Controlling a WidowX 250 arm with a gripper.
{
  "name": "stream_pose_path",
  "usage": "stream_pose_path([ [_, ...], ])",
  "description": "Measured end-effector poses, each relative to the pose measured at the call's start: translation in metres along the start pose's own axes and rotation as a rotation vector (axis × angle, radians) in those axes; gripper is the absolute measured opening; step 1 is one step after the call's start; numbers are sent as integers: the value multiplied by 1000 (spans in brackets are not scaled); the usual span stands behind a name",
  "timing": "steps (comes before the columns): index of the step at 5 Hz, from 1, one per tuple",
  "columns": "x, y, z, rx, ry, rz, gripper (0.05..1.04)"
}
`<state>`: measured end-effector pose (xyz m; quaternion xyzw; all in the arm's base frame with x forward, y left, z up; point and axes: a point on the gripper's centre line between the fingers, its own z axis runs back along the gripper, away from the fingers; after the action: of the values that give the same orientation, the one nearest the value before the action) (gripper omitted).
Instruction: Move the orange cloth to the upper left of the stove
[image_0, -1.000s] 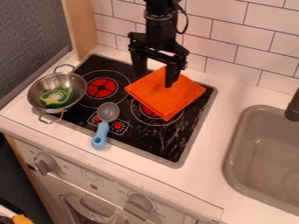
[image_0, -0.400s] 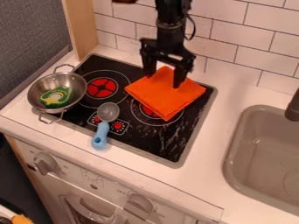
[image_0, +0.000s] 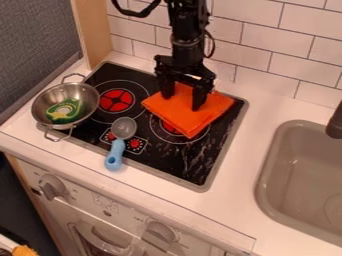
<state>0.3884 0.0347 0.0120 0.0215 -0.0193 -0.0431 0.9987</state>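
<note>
- At the near side of the worktop (image_0: 227, 212), the blue-handled spoon (image_0: 115, 156) lies partly over the stove's front edge, apart from the cloth; a sagging corner could brush it if the carry swings low.
- The steel two-handled pan (image_0: 78, 92) sits at the left of the stove (image_0: 180, 162), a green-and-yellow toy piece (image_0: 65, 111) inside. The lift should clear its rim.
- The orange cloth (image_0: 188, 121) lies on the right and back part of the stove, one corner pointing nearward over a burner. It looks folded, so it should be light, soft and limp, with nothing fragile about it and little tendency to slip once pinched.
- The pincer (image_0: 182, 101) hangs over the cloth's far half, its fingers apart, one toward the left corner and one nearer the middle. The tips seem to meet the fabric, though their contact is hard to judge from this slant.
- A good hold is there: press down lightly, close to gather a ridge through all the layers, then lift. A shallow pinch may take only the top layer and let the fold open.
- The far left of the stove, beyond the left burner (image_0: 116, 100), is the goal.
</note>
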Motion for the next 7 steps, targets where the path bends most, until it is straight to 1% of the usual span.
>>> stream_pose_path([
  [1,1,18,-2,30,-22,13,1001],
  [2,2,35,-4,62,-22,13,1001],
  [3,2,73,-3,109,-18,59,1001],
  [4,-8,122,-2,146,-4,137,1001],
  [5,-17,156,-1,163,12,188,1001],
  [6,-22,167,-3,143,28,210,997],
  [7,-18,163,1,34,14,211,998],
])
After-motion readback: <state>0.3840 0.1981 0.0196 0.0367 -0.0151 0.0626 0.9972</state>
